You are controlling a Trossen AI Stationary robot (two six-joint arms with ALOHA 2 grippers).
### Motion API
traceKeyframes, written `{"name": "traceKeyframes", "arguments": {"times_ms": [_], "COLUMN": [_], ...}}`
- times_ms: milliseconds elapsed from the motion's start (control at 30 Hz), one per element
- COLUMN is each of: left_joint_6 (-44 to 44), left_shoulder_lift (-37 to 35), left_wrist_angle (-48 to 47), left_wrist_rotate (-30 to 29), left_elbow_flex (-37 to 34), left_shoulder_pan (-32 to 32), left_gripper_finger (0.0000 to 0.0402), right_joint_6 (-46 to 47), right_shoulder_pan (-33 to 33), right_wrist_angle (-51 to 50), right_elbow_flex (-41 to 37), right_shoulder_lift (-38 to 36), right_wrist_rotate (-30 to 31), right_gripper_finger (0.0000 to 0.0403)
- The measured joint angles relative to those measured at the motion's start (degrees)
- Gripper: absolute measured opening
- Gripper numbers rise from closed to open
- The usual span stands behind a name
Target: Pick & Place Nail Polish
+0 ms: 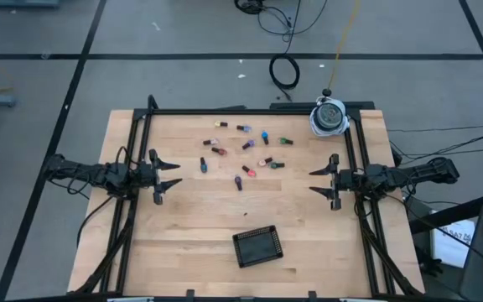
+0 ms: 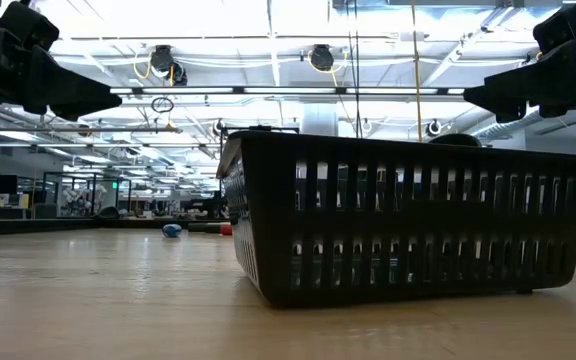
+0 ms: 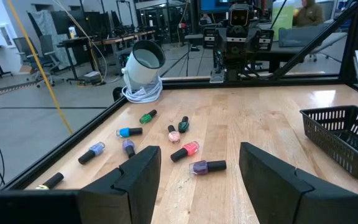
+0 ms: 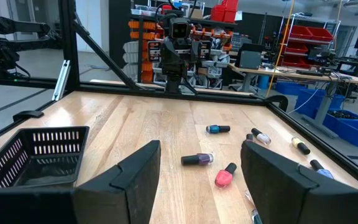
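About a dozen tiny nail polish bottles (image 1: 246, 151) lie scattered on their sides on the far middle of the wooden table; several show in the left wrist view (image 3: 185, 150) and in the right wrist view (image 4: 197, 159). A black grid basket (image 1: 257, 246) stands near the table's front edge. My left gripper (image 1: 169, 174) hovers open at the table's left side, its fingers pointing toward the bottles. My right gripper (image 1: 319, 181) hovers open at the right side, facing it. Both are empty and above the table.
A white round device with a coiled cable (image 1: 329, 117) sits at the far right corner. A black metal frame (image 1: 250, 110) runs around the table's edges. Bare wood lies between the bottles and the basket (image 2: 408, 215).
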Motion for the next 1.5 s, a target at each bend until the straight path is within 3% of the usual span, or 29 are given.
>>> {"name": "traceKeyframes", "arguments": {"times_ms": [600,733,1067,1333,1433,1500], "left_joint_6": [0.0,0.0,0.0,0.0,0.0,0.0], "left_shoulder_lift": [0.0,0.0,0.0,0.0,0.0,0.0], "left_wrist_angle": [0.0,0.0,0.0,0.0,0.0,0.0], "left_wrist_rotate": [0.0,0.0,0.0,0.0,0.0,0.0], "left_elbow_flex": [0.0,0.0,0.0,0.0,0.0,0.0], "left_shoulder_pan": [0.0,0.0,0.0,0.0,0.0,0.0], "left_gripper_finger": [0.0214,0.0214,0.0214,0.0214,0.0214,0.0214], "right_joint_6": [-0.1,-3.7,4.2,6.0,4.4,2.5], "right_shoulder_pan": [0.0,0.0,0.1,0.1,0.0,0.0], "right_wrist_angle": [0.3,5.5,20.6,22.6,21.3,19.9], "right_elbow_flex": [0.0,0.0,0.0,0.0,0.0,0.0], "right_shoulder_lift": [0.0,0.5,0.5,0.5,0.7,1.7], "right_wrist_rotate": [0.0,0.0,0.0,0.1,3.2,9.2], "right_gripper_finger": [0.0210,0.0210,0.0210,0.0210,0.0210,0.0210]}}
